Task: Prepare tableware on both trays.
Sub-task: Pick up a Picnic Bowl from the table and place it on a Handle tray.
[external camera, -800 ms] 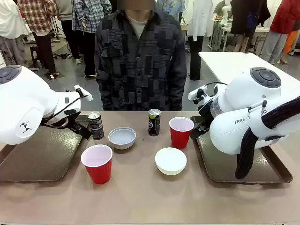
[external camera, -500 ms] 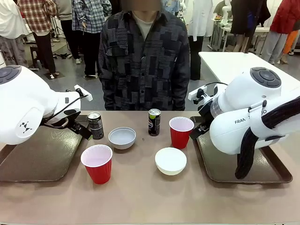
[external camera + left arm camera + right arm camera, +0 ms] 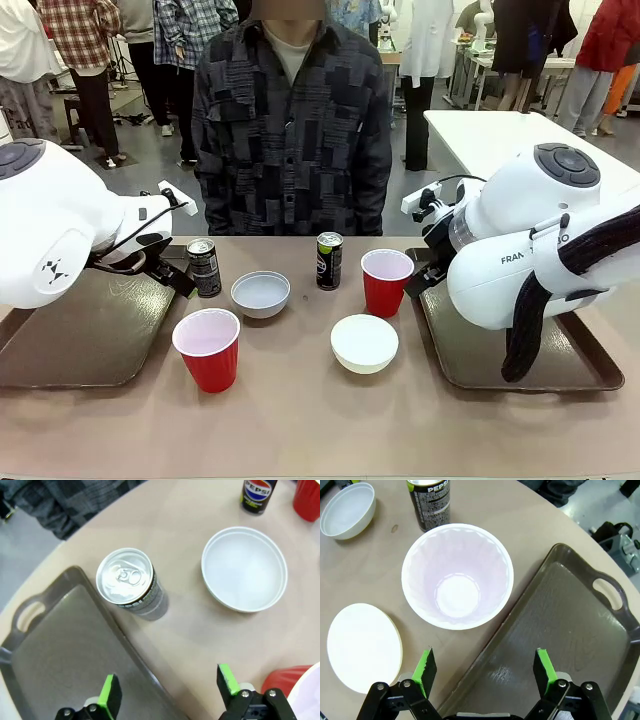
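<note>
A tan table [image 3: 300,420] stands before a person [image 3: 295,130]. On it lies the left tray [image 3: 80,340], with the left gripper [image 3: 168,682] spread wide and empty over its rim. Then come the first can [image 3: 204,267], first red cup [image 3: 207,349], grey-blue bowl [image 3: 261,294], second can [image 3: 329,260], white bowl [image 3: 364,343] and second red cup [image 3: 386,282], all off the trays. The right gripper [image 3: 484,662] gapes empty beside the right tray [image 3: 470,360].

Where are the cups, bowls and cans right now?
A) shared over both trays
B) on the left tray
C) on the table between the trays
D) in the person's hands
C: the near red cup, far red cup, grey-blue bowl, white bowl, left can and right can all stand on the table between the left tray and right tray.
</note>
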Controlling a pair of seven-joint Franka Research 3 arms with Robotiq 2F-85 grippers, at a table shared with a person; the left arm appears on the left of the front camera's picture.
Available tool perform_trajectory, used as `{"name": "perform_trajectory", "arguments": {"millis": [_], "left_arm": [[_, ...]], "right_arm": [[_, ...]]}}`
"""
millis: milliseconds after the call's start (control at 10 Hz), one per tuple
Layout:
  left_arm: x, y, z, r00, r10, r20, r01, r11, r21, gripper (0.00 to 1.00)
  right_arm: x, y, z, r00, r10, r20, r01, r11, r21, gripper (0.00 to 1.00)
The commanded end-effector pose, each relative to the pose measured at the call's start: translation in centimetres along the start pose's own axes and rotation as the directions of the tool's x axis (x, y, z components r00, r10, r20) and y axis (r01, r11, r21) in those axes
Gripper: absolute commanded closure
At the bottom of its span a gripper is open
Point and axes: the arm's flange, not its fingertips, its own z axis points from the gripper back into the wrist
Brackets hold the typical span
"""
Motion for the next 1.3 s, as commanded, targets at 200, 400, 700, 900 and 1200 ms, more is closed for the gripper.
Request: {"name": "perform_trajectory", "arguments": {"millis": [200, 400, 700, 900, 1200], "left_arm": [[0.0, 0.0, 0.0, 1.0, 0.0, 0.0, 0.0, 1.0, 0.0, 0.0], [0.0, 0.0, 0.0, 1.0, 0.0, 0.0, 0.0, 1.0, 0.0, 0.0], [-0.4, -0.1, 1.8, 1.0, -0.017, 0.014, 0.017, 1.0, 0.004, 0.0], [-2.2, -1.8, 6.7, 0.997, -0.04, -0.065, 0.04, 0.999, 0.006, 0.0], [-6.8, -4.2, 11.7, 0.98, -0.122, -0.16, 0.116, 0.992, -0.044, 0.0]], "right_arm": [[0.0, 0.0, 0.0, 1.0, 0.0, 0.0, 0.0, 1.0, 0.0, 0.0], [0.0, 0.0, 0.0, 1.0, 0.0, 0.0, 0.0, 1.0, 0.0, 0.0], [0.0, 0.0, 0.0, 1.0, 0.0, 0.0, 0.0, 1.0, 0.0, 0.0], [-2.3, 1.5, 4.9, 0.999, -0.035, -0.026, 0.035, 0.999, 0.014, 0.0], [-9.4, 4.2, 9.9, 0.995, -0.004, -0.098, 0.011, 0.997, 0.072, 0.0]]}}
